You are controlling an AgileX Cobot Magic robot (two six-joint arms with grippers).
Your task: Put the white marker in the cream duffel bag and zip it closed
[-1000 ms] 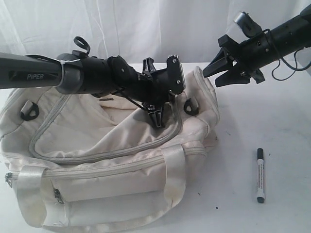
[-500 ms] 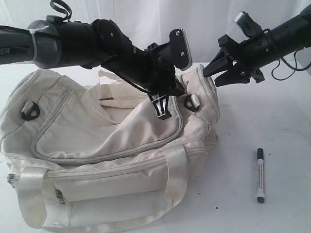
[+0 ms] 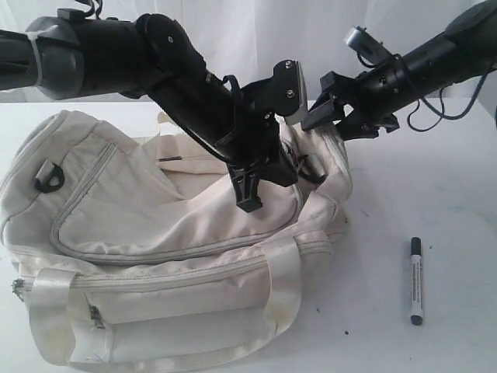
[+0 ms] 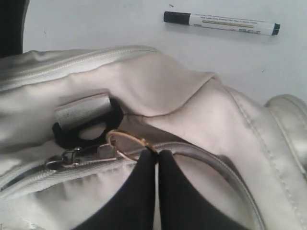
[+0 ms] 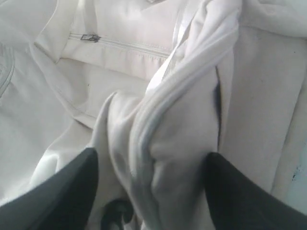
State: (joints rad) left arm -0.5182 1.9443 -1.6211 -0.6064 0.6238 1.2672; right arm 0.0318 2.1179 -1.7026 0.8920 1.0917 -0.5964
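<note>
The cream duffel bag (image 3: 155, 233) lies on the white table with its top zipper flap bulging upward. My left gripper (image 3: 249, 203) is shut on the thin gold ring (image 4: 125, 142) of the zipper pull (image 4: 72, 154) at the bag's right end. My right gripper (image 3: 314, 118) is open, its fingers (image 5: 72, 191) on either side of a raised fold of the bag (image 5: 182, 120) at that same end. The white marker (image 3: 416, 280) lies by itself on the table to the right of the bag, and it also shows in the left wrist view as the marker (image 4: 220, 23).
A black strap ring (image 4: 81, 132) sits beside the zipper pull, and another strap ring (image 3: 48, 177) is at the bag's left end. A webbing handle (image 3: 283, 280) and the front pocket zipper (image 3: 93, 315) face the camera. A white curtain hangs behind.
The left arm has lifted while its gripper stays on the zipper ring, raising the bag's top. The right gripper has moved left onto the bag's end and spread wider.
</note>
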